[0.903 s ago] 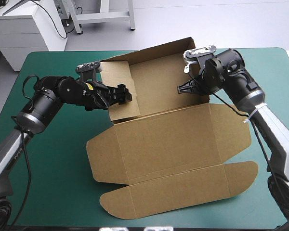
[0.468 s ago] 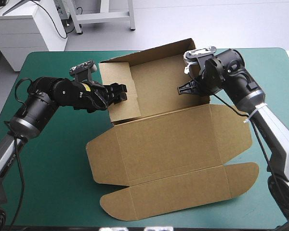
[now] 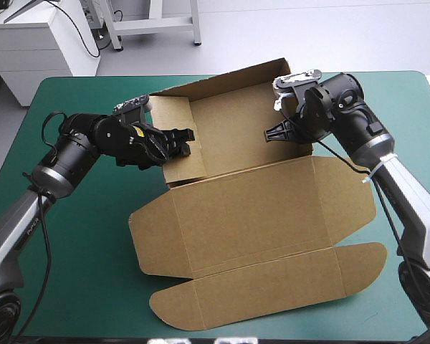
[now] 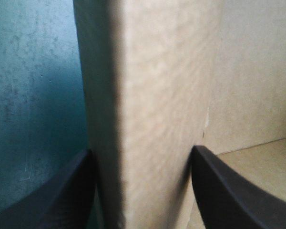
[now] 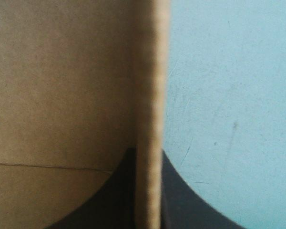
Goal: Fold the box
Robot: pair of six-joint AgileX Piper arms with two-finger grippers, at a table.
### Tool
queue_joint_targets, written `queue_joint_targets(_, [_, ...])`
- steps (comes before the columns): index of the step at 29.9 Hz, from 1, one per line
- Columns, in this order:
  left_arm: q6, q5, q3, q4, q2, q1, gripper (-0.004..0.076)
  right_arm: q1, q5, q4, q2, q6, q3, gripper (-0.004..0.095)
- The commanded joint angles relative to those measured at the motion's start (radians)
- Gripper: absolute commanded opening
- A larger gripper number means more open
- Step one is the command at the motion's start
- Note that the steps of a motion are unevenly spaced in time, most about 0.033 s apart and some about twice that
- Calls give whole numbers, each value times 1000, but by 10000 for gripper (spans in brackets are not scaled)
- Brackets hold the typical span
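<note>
The brown box point(image 3: 251, 208) lies in the middle of the table. Its rear wall point(image 3: 229, 77) and side walls are raised, and the lid panel with its rounded front flap point(image 3: 272, 287) lies flat toward the near edge. My left gripper point(image 3: 186, 137) grips the raised left wall point(image 3: 173, 115). In the left wrist view that wall point(image 4: 152, 119) fills the gap of the gripper point(image 4: 142, 150), touching both fingers. My right gripper point(image 3: 271, 133) is at the right wall. The right wrist view shows the board's edge point(image 5: 150, 95) pinched in the gripper point(image 5: 147, 152).
The teal-green cover point(image 3: 79, 251) lies bare to the left of the box and along the right side point(image 3: 408, 143). The flat lid reaches close to the table's near edge. A white cabinet point(image 3: 36, 43) stands beyond the far left corner.
My left arm drew back slightly to the left, then came in again, its gripper staying at the left wall. The right arm and the box have not moved.
</note>
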Motion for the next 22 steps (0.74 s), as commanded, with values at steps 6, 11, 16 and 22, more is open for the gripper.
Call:
queue_joint_targets(6, [-8, -43, -34, -25, -36, -5, 8, 1, -40, 2, -45, -10, -29, -4])
queue_joint_targets(11, [-10, -48, -34, -26, -36, -5, -8, 1, -38, 6, -45, -10, -29, -4])
queue_joint_targets(16, [-8, -24, -34, 1, -33, -5, -8, 1, -36, 6, -45, -10, -29, -4])
queue_joint_targets(22, [-6, 86, -103, 120, 6, -5, -9, 1, 10, 6, -28, 35, -28, -4])
